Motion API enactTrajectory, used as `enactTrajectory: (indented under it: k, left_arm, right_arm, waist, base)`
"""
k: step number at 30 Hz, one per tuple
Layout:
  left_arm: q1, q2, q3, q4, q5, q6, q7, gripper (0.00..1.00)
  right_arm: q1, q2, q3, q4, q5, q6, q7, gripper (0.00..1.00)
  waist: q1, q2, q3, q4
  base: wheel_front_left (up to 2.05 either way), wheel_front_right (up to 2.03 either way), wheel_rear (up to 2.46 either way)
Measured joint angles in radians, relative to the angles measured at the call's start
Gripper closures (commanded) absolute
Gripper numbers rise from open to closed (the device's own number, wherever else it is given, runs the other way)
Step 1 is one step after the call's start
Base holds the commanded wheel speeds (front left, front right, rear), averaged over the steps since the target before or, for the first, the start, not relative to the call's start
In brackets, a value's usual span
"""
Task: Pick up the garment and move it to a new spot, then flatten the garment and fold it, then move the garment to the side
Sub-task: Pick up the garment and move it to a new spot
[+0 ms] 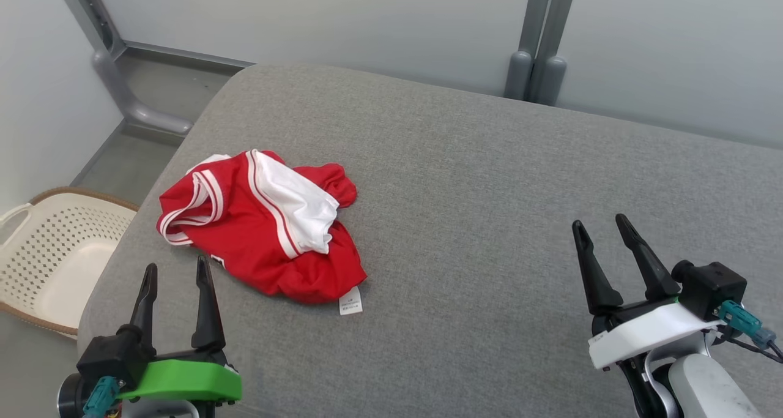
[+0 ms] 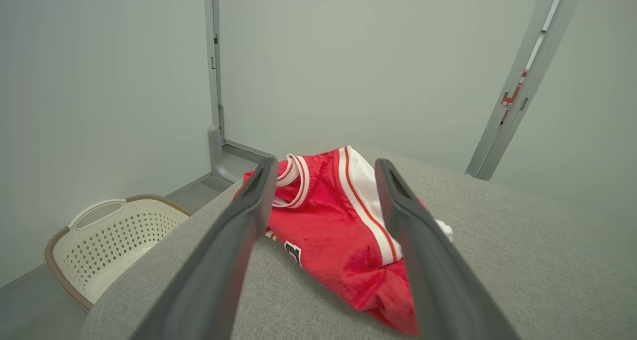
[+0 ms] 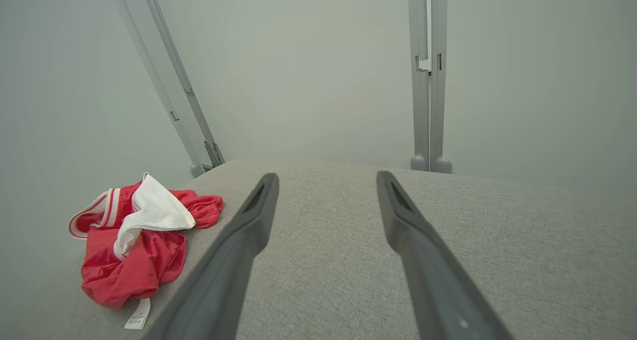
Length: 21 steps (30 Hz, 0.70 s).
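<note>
The garment (image 1: 263,225) is a red jersey with white trim and a white panel, lying crumpled on the left part of the grey padded table (image 1: 477,179). A small white label sticks out at its near edge. My left gripper (image 1: 176,270) stands open at the lower left, just short of the garment's near edge, nothing between its fingers. In the left wrist view the garment (image 2: 331,220) lies straight ahead between the fingers. My right gripper (image 1: 602,228) stands open at the lower right, far from the cloth. The right wrist view has the garment (image 3: 134,240) at its left.
A cream perforated laundry basket (image 1: 55,253) with a brown rim sits on the floor left of the table. Grey metal frame posts (image 1: 538,51) and pale walls close off the back. The table's left edge is close to the left gripper.
</note>
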Motion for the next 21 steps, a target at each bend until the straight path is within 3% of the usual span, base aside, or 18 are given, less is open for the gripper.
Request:
enactTrajectory:
  k: [12,21]
  left_arm:
    - [-0.027,0.004,0.015,0.028,-0.016,-0.008,0.012,0.0]
    - [-0.247,0.086,0.037,0.111,-0.088,-0.027,0.256,0.0]
  right_arm:
    - [-0.009,-0.004,0.019,-0.001,0.001,0.0,0.0,0.0]
    - [-0.061,-0.021,0.032,-0.013,0.001,0.0,0.0,0.0]
  waist:
    - [0.0,0.0,0.012,-0.021]
    - [0.0,0.0,0.073,-0.06]
  base:
    - [0.0,0.0,0.0]
    - [0.0,0.0,0.0]
